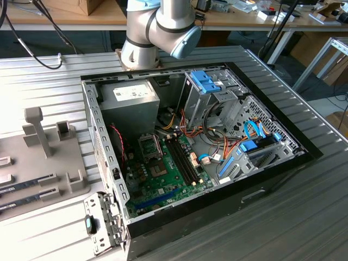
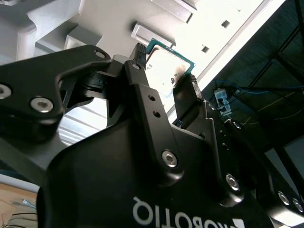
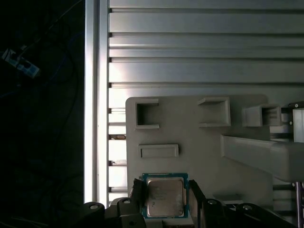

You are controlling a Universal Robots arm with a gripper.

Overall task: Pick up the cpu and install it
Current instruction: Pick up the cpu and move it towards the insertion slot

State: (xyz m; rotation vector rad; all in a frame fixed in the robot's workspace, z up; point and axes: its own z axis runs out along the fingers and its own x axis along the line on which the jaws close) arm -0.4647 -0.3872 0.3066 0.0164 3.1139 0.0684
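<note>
Here, my gripper (image 3: pixel 165 186) has the cpu (image 3: pixel 165 199) (image 2: pixel 164 71) clamped by two opposite edges, with the black fingers (image 3: pixel 195 197) closed against its green rim in both wrist views. I judge that hold deliberate: the silver top and the underside go untouched, and the cpu sits flat between the fingers, as it must to go level into a socket.

In the first wrist view the cpu is over the grey tray (image 3: pixel 199 137), whose raised pockets seem made to keep each part at a known spot. The cpu is clear of the tray's surface. The tray lies on the slatted table (image 3: pixel 190 47).

In the exterior view the arm (image 1: pixel 157 24) stands behind the computer case (image 1: pixel 91 125). The case lies on its side with the panel off, I take it so the green board (image 1: pixel 163 185) faces up for a reach from above. The socket (image 1: pixel 149 145) sits near the grey power box (image 1: pixel 133 103). It is well apart from the tray at the exterior view's left, where memory sticks (image 1: pixel 27 187) lie in their slots.

Pick made, by my reading; install not yet done.
</note>
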